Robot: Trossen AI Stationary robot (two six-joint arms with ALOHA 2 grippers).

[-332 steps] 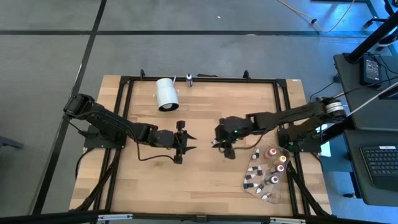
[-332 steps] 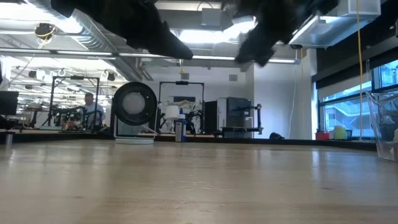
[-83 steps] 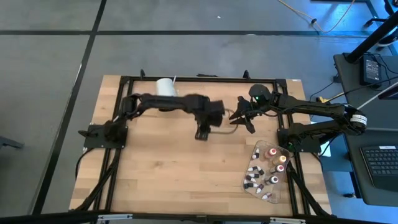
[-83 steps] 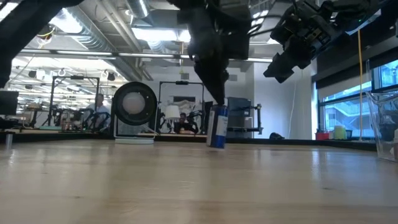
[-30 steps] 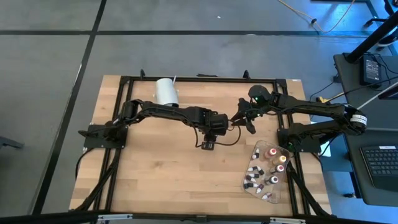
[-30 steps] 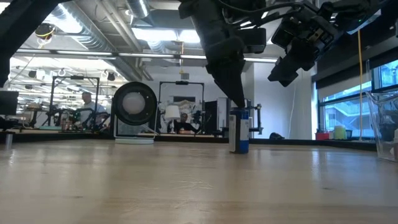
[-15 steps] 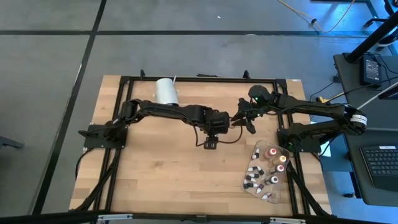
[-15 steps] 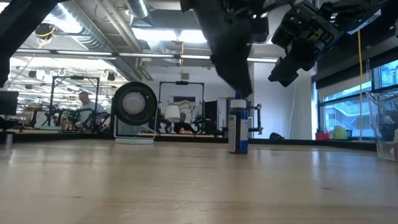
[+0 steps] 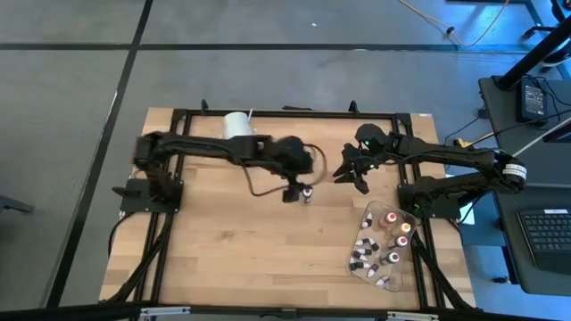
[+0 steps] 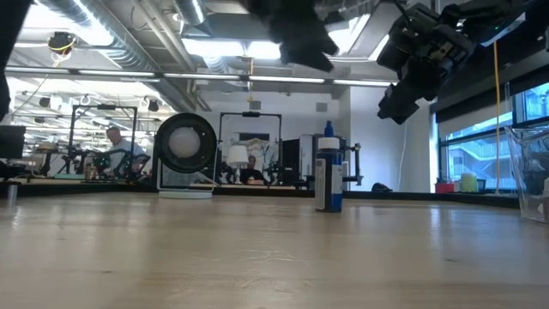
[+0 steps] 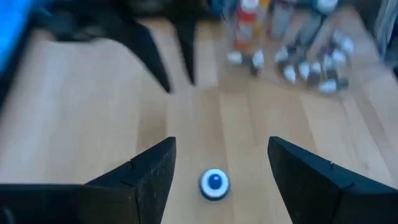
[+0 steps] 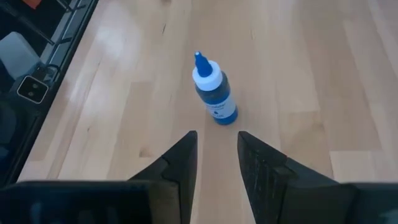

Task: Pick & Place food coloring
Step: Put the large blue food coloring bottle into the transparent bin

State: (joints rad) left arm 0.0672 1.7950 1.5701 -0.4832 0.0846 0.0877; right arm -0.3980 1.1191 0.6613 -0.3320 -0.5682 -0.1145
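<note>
A small food coloring bottle [image 10: 327, 178] with blue contents, a white cap and a blue tip stands upright on its base on the wooden table; it also shows in the high view [image 9: 306, 193] and the right wrist view [image 12: 214, 93]. My left gripper [image 11: 221, 146] is open and hangs above the bottle [image 11: 214, 183], clear of it, high in the low view [image 10: 300, 34]. My right gripper [image 9: 351, 176] is open and empty, raised to the bottle's right [image 10: 403, 90]. Several more tiny bottles lie in a clear tray [image 9: 379, 245].
A white cylinder [image 9: 236, 125] lies at the table's far edge, partly under the left arm. The clear tray's wall [image 10: 527, 172] stands near the right edge. A black frame [image 9: 285, 113] borders the table. Bare wood lies toward the near edge [image 9: 250, 259].
My left gripper has let go of the blue bottle's top and gone up and a little toward the far edge. The bottle stays upright where it stood on the table.
</note>
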